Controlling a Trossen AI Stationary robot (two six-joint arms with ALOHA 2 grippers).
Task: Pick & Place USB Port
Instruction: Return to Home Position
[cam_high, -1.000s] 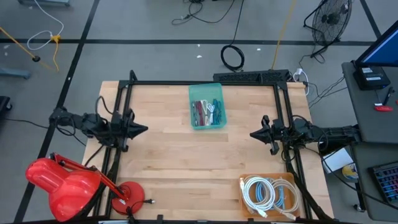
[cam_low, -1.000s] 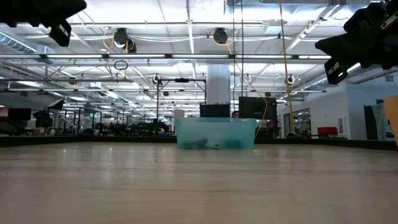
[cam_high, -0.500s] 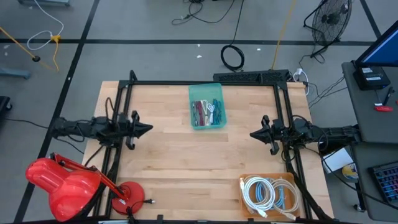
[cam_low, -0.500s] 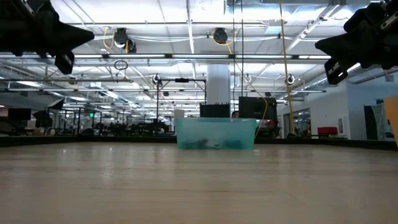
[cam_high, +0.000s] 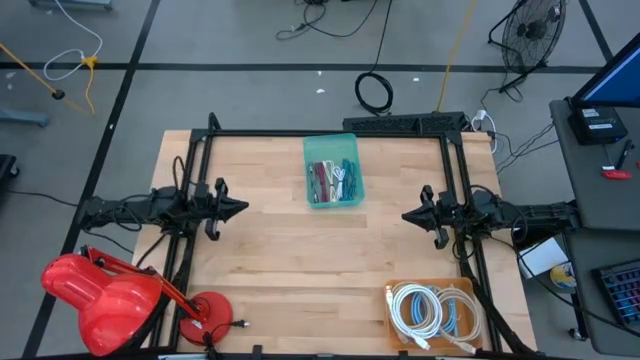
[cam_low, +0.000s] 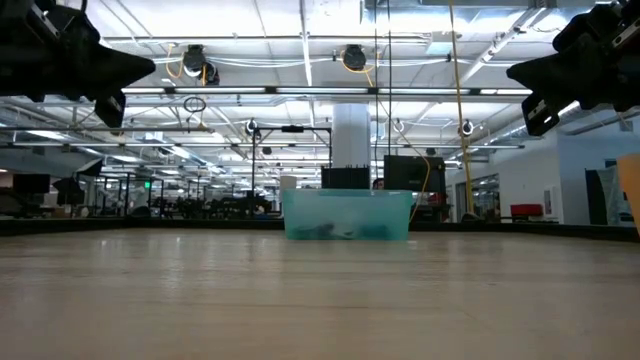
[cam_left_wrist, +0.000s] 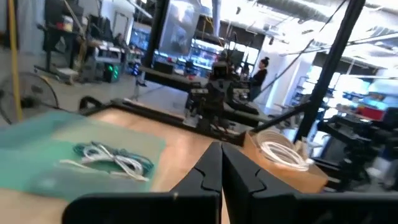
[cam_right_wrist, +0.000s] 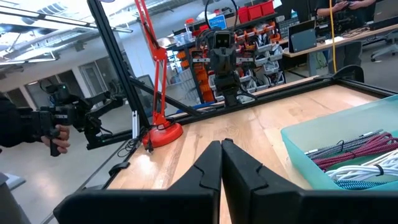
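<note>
The charger cables sit in two bins; coiled white cables (cam_high: 418, 308) and a blue cable (cam_high: 456, 318) fill the orange bin (cam_high: 389, 325), which stands at the bench's (cam_high: 300, 260) right corner on the side toward the bottom of the high view; a mixed bundle of red, white and teal cables (cam_high: 333, 182) lies in the blue bin (cam_high: 330, 139), set at the middle of the opposite edge. The two bins are well apart, with bare wood between them.

The left end effector (cam_high: 240, 208) hangs above the left side of the bench, pointing inward; its wrist view shows the two dark fingers (cam_left_wrist: 208, 168) pressed together, holding nothing. The right end effector (cam_high: 407, 215) faces it from the right side, raised off the wood, its fingers (cam_right_wrist: 235, 167) likewise closed tight and empty; neither touches a bin.

A black frame (cam_high: 325, 132) runs round the bench; a red lamp (cam_high: 100, 292) stands at its left corner; a fan (cam_high: 528, 34) rests on the floor beyond; a person (cam_left_wrist: 258, 73) stands in the room behind.
</note>
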